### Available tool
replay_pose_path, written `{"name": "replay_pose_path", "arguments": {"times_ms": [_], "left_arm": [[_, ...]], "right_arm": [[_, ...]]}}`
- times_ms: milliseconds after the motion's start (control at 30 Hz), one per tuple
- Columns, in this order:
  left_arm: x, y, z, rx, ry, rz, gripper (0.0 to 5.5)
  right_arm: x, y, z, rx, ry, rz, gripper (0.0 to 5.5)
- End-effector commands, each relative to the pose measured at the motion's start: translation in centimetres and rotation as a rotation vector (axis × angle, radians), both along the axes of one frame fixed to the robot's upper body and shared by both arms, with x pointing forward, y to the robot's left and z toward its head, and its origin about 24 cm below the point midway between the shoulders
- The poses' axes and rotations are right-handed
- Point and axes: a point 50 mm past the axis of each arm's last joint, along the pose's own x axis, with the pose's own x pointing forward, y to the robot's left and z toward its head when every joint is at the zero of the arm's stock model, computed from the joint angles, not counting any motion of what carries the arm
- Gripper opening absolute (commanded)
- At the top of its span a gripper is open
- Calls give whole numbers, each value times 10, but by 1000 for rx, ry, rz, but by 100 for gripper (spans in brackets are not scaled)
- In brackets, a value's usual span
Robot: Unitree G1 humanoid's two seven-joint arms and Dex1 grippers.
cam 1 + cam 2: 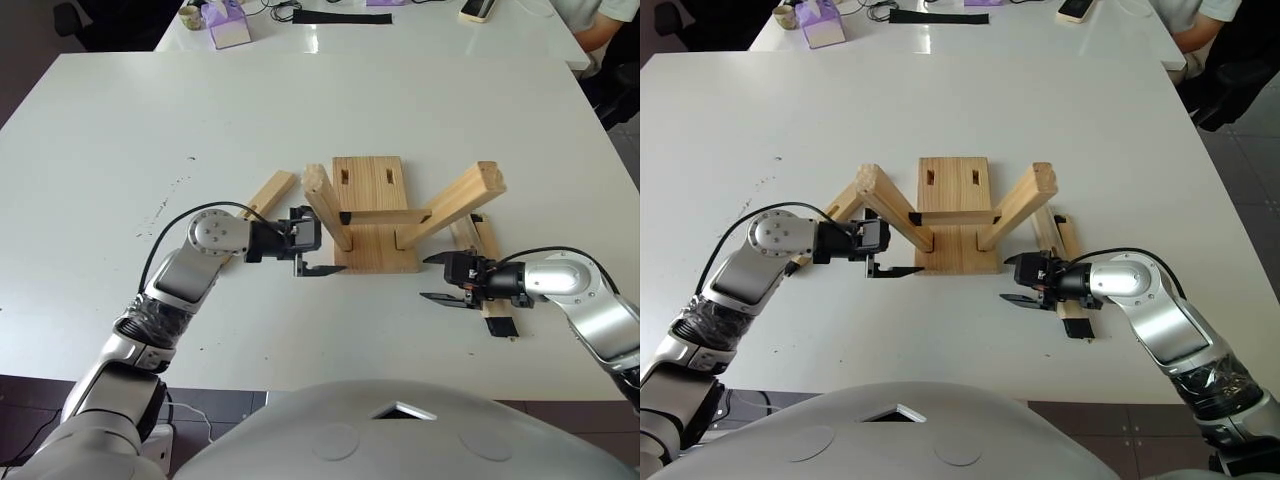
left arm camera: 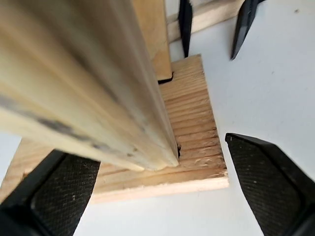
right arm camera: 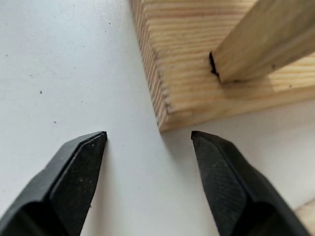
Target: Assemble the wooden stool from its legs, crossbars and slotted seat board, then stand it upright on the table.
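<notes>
Seat board (image 1: 368, 182): lies flat on the white bench (image 1: 200, 120), underside up, with two slots open in its far half.
Left leg (image 1: 326, 205): foot set into the seat board's near-left part; the leg slants up and outward past the board's left edge.
Right leg (image 1: 457, 202): foot set into the seat board's near-right part; it slants up and outward past the board's right edge.
Crossbar (image 1: 385, 216): spans between the two legs above the middle of the seat board, each end meeting a leg.
Left pincer (image 1: 895, 250): at the seat board's near-left corner, jaws wide, the left leg standing between its fingers (image 2: 266, 187); contact with the leg cannot be told.
Right pincer (image 1: 430, 277): just off the seat board's near-right corner, low over the bench, jaws part open and holding nothing.
Loose piece (image 1: 271, 190): flat on the bench just left of the seat board, one end passing under the left arm.
Loose sticks (image 1: 483, 238): flat on the bench just right of the seat board, running under the right pincer.
Stool condition: two legs and one crossbar fitted; the seat is down, so the stool is not upright.
</notes>
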Motion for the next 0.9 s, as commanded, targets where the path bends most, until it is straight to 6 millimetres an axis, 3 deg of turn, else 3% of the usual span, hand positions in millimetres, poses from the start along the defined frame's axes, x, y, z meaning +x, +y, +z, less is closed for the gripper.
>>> {"name": "replay_pose_path", "arguments": {"times_ms": [33, 167, 300, 533, 667, 800, 900], "left_arm": [[-8, -26, 14, -75, -6, -84, 443], [-11, -45, 21, -134, 34, -90, 443], [-14, -46, 23, -136, 80, -90, 443], [-11, -12, -7, 85, 42, -56, 443], [0, 6, -17, 114, 48, 48, 443], [17, 19, -9, 58, 35, 137, 443], [43, 30, 6, -25, 30, 236, 443]], "right_arm": [[0, -8, -9, -40, 28, -44, 317], [1, -8, -12, -40, 31, -50, 317], [6, -8, -14, -42, 21, -68, 317], [6, -7, -16, -53, -13, -73, 317], [5, -8, -18, -89, -35, -51, 317], [2, -8, -16, -98, -35, -22, 317], [2, -7, -13, -108, -43, 5, 317]]}}
